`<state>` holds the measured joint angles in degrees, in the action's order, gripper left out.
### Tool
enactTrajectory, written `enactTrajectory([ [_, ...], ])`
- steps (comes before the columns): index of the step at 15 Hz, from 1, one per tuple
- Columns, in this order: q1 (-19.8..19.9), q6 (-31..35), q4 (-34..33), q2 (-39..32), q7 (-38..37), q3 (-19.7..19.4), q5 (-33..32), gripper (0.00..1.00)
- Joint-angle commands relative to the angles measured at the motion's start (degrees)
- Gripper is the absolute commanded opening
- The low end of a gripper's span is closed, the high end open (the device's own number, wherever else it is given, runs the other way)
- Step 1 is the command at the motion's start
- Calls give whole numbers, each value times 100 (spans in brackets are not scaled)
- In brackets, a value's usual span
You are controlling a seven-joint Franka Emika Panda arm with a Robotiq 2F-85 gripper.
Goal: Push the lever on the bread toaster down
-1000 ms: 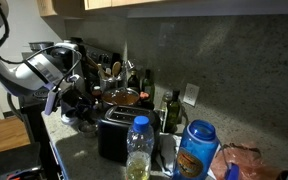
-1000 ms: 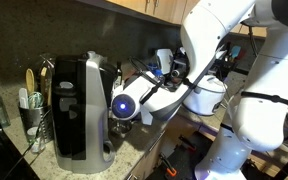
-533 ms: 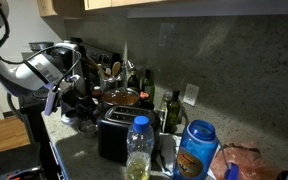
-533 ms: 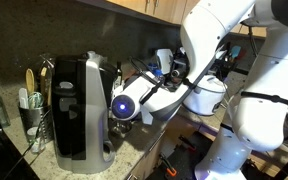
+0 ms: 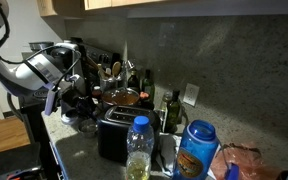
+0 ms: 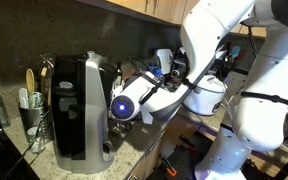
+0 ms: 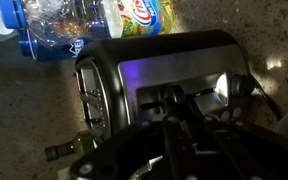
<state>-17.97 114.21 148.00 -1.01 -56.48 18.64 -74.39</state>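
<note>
Though the earlier samples of each exterior view nearly match the current ones, the claw has nearly closed and the arm has shifted slightly sideways over the last second. The toaster [image 5: 114, 135] has not shifted. Judgement: the lever stroke is not yet done, and the small shift suggests alignment before the press.

1. Toaster position. In an exterior view it stands at lower centre on the desk [image 5: 79, 152], just behind the water bottle [image 5: 138, 143]. In an exterior view it is hidden near the claw. In the wrist view it spans the middle of the frame [image 7: 169, 65].
2. Claw. In an exterior view the claw [image 6: 112, 118] sits close against the toaster's left-hand end face. In the wrist view the claw [image 7: 172, 125] enters from the bottom edge as a dark mass. Its fingers are nearly closed. The lever itself cannot be made out clearly.
3. Surface. The desk is speckled stone and crowded with bottles and appliances, leaving little side clearance.
4. Room. A dim kitchen with a stone backsplash, an outlet [image 5: 190, 95] right of centre, wood cabinets [image 5: 134, 5] along the top edge, and a utensil holder [image 6: 29, 112] at far left.
</note>
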Motion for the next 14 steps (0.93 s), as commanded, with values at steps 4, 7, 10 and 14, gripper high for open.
enactTrajectory([
  [4, -31, -148, -77, -30, 272, 7, 293, 4],
  [7, -19, -61, -103, -30, 431, -3, 488, 4],
  [10, 1, 95, -120, -21, 484, -24, 622, 4],
  [14, 6, 143, -153, -22, 520, -37, 795, 4],
])
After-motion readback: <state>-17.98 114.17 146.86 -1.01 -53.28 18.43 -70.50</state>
